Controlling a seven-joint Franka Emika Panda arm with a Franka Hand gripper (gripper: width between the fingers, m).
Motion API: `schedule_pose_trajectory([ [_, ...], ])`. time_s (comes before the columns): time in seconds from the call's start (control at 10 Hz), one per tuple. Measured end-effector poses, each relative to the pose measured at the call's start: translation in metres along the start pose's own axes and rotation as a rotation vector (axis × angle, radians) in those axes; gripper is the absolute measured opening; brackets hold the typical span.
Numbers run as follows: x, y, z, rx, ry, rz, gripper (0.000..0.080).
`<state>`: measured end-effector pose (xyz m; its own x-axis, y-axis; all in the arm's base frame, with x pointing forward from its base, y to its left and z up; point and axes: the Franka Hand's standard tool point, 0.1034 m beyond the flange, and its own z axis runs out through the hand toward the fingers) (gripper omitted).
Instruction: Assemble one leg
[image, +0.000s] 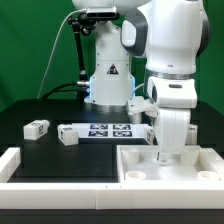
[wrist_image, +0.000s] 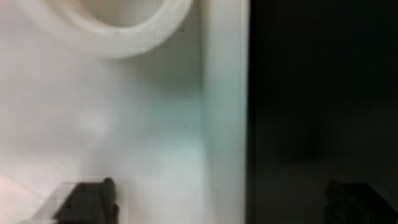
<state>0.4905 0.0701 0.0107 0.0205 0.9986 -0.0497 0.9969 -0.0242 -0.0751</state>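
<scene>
My gripper (image: 166, 156) reaches down to the far edge of the large white square tray-like piece (image: 205, 166) at the exterior view's right. In the wrist view the gripper (wrist_image: 217, 205) is open and empty. One finger (wrist_image: 84, 200) is over the tray's white surface, the other over the black table, with the tray's edge (wrist_image: 224, 110) between them. A round hole (wrist_image: 121, 18) shows in the tray. Two small white legs with tags lie on the black table at the exterior view's left, one (image: 37, 128) further left and one (image: 68, 135) beside the marker board.
The marker board (image: 110, 130) lies in the middle of the table. Another small white part (image: 138, 106) sits at its right end beside the gripper. A raised white rim (image: 18, 164) runs along the table's front and left.
</scene>
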Motion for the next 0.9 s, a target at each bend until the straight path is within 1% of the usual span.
schedule_pose_trajectory([
  [0.1,0.0,0.0,0.0,0.0,0.0,0.0,0.0633],
  [0.2,0.0,0.0,0.0,0.0,0.0,0.0,0.0646],
  [0.5,0.0,0.0,0.0,-0.001,0.0,0.001,0.0648],
  [0.6,0.004,-0.001,-0.006,-0.009,-0.001,0.036,0.0648],
  [0.8,0.014,-0.01,-0.031,-0.037,-0.005,0.087,0.0648],
  [0.9,0.017,-0.011,-0.043,-0.054,-0.004,0.101,0.0648],
])
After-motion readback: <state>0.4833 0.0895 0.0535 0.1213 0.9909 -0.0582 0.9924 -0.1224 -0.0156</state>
